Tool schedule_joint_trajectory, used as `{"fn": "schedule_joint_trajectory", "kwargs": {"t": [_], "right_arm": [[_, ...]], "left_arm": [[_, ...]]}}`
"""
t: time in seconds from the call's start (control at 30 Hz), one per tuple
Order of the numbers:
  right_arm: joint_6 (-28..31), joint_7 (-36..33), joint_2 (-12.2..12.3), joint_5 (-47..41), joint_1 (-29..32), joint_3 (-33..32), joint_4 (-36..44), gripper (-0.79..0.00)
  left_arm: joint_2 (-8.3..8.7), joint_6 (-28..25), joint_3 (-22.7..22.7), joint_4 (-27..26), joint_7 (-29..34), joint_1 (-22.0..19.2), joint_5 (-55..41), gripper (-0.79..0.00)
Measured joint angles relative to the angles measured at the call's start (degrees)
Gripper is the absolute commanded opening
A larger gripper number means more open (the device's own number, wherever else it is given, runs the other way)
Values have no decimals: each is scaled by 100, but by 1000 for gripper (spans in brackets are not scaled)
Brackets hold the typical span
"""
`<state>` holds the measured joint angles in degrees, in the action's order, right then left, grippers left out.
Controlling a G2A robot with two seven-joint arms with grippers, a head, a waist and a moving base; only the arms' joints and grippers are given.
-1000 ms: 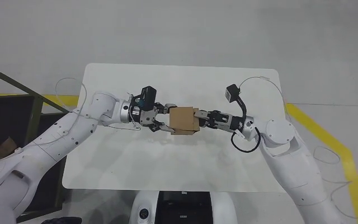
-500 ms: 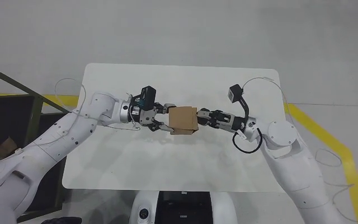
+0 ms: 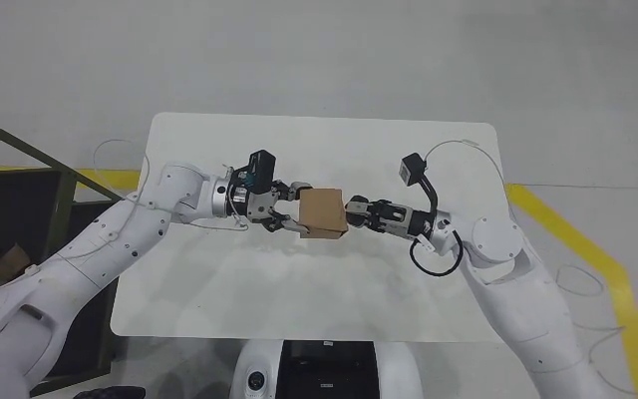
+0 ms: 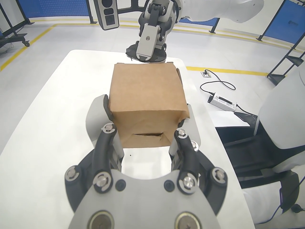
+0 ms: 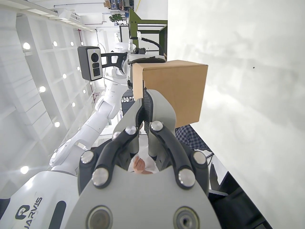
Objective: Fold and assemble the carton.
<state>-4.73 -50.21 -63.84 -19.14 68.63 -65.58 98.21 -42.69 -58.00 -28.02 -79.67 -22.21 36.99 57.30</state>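
A brown cardboard carton (image 3: 322, 211), folded into a box, is held well above the middle of the white table (image 3: 199, 289). My left gripper (image 3: 297, 209) is shut on it, one finger on each side wall (image 4: 146, 107). In the left wrist view a tucked flap slit shows on the carton's (image 4: 147, 91) near face. At the opposite end my right gripper (image 3: 351, 211) has its fingers together, against the carton's edge (image 5: 144, 96). From the left wrist view the right gripper (image 4: 145, 57) sits at the carton's far top edge. In the right wrist view the carton (image 5: 176, 91) stands just past the fingertips.
A dark green frame (image 3: 40, 199) stands off the table's left side. A power adapter with a cable (image 4: 221, 101) lies on the floor beside the table. Bare tabletop lies all around the carton.
The right gripper drew back slightly from the carton, then came back against its end. The carton and left gripper shifted a little to the left.
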Motion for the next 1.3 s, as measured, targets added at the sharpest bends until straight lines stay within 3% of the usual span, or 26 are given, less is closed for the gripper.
{"fn": "schedule_joint_trajectory", "kwargs": {"t": [0.47,0.83,1.07,1.3], "right_arm": [[-33,57,56,50,124,-263,41,-785],[-21,102,35,34,87,-95,23,-785],[-60,165,143,225,349,-636,133,-785],[-108,132,220,316,715,-953,385,-785]], "left_arm": [[19,0,-170,29,-46,121,19,-548],[-18,0,-181,92,-26,234,-20,-539],[-233,1,162,504,101,336,-96,-520],[-575,263,409,881,426,414,290,-465]]}}
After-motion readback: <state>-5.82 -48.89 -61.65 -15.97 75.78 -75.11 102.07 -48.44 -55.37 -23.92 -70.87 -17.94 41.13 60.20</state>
